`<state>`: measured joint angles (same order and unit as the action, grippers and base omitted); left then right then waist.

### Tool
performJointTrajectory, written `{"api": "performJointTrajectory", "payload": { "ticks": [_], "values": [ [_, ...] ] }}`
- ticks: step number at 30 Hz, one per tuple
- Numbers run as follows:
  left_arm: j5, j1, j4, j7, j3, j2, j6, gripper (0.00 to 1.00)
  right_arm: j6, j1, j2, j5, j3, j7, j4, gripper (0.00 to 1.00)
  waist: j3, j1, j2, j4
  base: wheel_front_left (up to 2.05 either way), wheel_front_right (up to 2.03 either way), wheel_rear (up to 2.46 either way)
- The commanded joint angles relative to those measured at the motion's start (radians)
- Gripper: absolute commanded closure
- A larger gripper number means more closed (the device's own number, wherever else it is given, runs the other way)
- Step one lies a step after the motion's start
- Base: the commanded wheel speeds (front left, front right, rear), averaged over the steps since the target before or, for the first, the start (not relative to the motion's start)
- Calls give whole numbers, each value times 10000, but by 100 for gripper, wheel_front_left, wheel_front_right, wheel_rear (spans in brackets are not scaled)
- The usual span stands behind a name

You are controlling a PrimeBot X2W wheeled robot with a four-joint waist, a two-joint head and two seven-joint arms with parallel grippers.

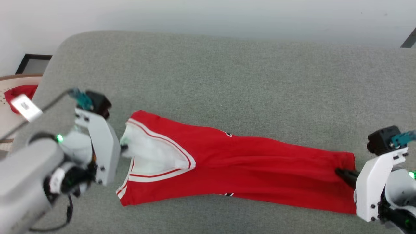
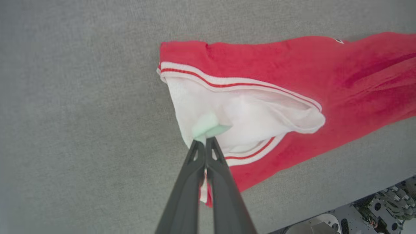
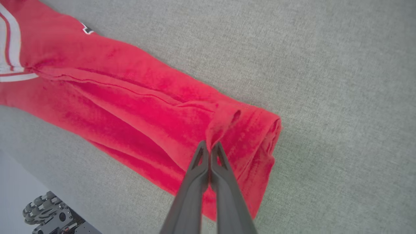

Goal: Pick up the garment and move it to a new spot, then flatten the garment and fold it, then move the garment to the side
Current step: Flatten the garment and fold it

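The garment (image 1: 247,162), a red jersey with white lining and striped trim, lies stretched in a long narrow strip across the grey surface. My left gripper (image 2: 205,140) is shut on a pinch of the white lining cloth (image 2: 227,113) at the garment's left end; in the head view this gripper (image 1: 123,147) sits right at that end. My right gripper (image 3: 210,144) is shut on a raised fold of red fabric near the hem (image 3: 260,136). In the head view the right gripper (image 1: 339,171) pinches the garment's right end.
The grey cushioned surface (image 1: 227,81) stretches wide behind and around the garment. A pale round basket (image 1: 8,110) at the far left carries a plain red cloth bundle (image 1: 19,94). A white wall rises behind. The robot's wheeled base (image 3: 52,211) shows below the surface edge.
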<state>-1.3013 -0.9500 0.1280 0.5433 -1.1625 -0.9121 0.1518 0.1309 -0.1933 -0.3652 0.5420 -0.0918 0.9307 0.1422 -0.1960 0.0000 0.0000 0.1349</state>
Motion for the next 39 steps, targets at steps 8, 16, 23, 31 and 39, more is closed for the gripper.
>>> {"api": "performJointTrajectory", "payload": {
  "ticks": [8,16,23,31,39],
  "values": [
    [-296,674,-238,-254,-64,78,248,56,-5,313,322,-190,-10,221,-54,0,106,0,0,-147,0,0,0],
    [-440,884,-590,-300,-3,-258,428,0,-5,678,572,-5,377,472,357,0,681,0,0,-188,0,0,0],
    [-486,1439,-1093,-1487,345,-544,627,0,-5,1321,1038,-52,1047,-173,841,0,1206,0,0,-108,0,0,0],
    [-90,2539,-1358,-4059,741,-786,755,0,-5,1969,1590,-226,1459,-1824,820,0,1719,0,0,-29,0,0,0],
    [367,3787,-1407,-7114,1184,-706,918,0,-5,2548,2022,-421,1971,-2816,437,0,2021,0,0,139,0,0,0]
  ]
}}
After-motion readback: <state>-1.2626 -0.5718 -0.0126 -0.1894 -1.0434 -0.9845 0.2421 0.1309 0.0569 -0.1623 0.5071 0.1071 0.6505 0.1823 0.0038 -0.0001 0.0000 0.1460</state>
